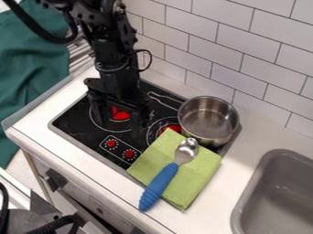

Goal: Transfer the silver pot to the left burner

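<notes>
Since the blue-handled spoon (167, 177) and green cloth (194, 177) crowd the near side of the silver pot (214, 130), over the stove's right side, I'd grip its rim squarely and lift before carrying it left. The black gripper (120, 123) hangs over the left burner (121, 115), fingers apart, holding nothing — it'll need that spot vacated, then a level set-down. Closer by are the grey sink (278, 183) and white counter (245, 157) — beyond, the tiled wall (214, 50).

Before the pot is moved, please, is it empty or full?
Empty: the silver pot is open at the top, and its bare metal bottom shows.
</notes>
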### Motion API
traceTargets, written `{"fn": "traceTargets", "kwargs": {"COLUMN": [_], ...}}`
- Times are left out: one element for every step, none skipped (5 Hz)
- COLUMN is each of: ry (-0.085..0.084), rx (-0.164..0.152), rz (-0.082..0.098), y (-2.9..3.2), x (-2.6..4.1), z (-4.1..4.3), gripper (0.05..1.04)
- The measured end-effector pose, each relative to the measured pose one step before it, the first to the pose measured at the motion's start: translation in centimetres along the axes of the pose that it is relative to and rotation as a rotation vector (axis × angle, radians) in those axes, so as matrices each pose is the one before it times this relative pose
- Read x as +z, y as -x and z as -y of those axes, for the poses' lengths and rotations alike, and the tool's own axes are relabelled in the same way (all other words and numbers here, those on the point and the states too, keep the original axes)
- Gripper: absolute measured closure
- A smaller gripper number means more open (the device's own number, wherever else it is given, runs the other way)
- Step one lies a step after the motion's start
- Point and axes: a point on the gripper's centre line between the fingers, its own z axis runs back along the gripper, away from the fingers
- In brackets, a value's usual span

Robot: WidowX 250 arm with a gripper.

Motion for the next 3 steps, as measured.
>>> {"fn": "traceTargets", "kwargs": {"ry": [0.0086, 0.0765, 0.0413], "rx": [0.005, -0.0486, -0.0494], "rz": [-0.0184, 0.0127, 0.0035], "y": [0.306, -0.763, -1.466], "x": [-0.466, -0.433, -0.898], "z": [0.081, 2.493, 2.589], "gripper": [0.073, 0.073, 0.073]}}
